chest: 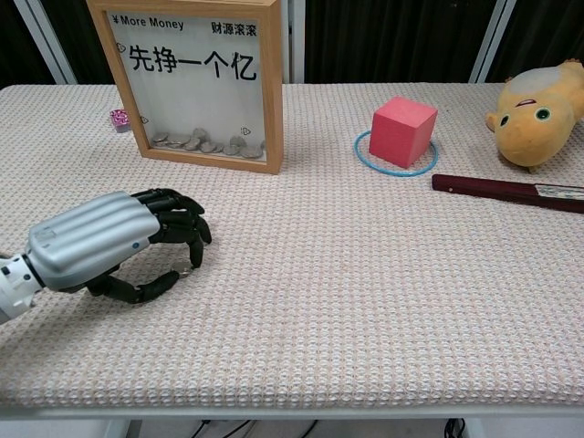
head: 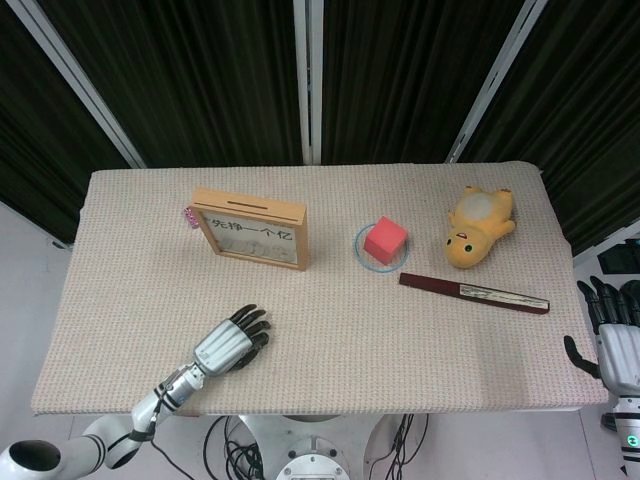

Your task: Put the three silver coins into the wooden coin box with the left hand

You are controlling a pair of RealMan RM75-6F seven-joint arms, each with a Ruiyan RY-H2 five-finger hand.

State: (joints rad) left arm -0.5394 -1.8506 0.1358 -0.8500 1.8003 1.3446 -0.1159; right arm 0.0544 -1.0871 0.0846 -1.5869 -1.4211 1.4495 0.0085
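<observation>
The wooden coin box stands upright at the back left, with several silver coins behind its clear front. My left hand is low over the cloth in front of the box, palm down with its fingers curled. It pinches a small silver coin between a fingertip and the thumb, right at the table surface. No other loose coins show. My right hand hangs off the table's right edge with fingers apart, holding nothing.
A red cube sits inside a blue ring. A yellow plush toy lies at the back right. In front of it lies a dark red bar. A small pink object is left of the box.
</observation>
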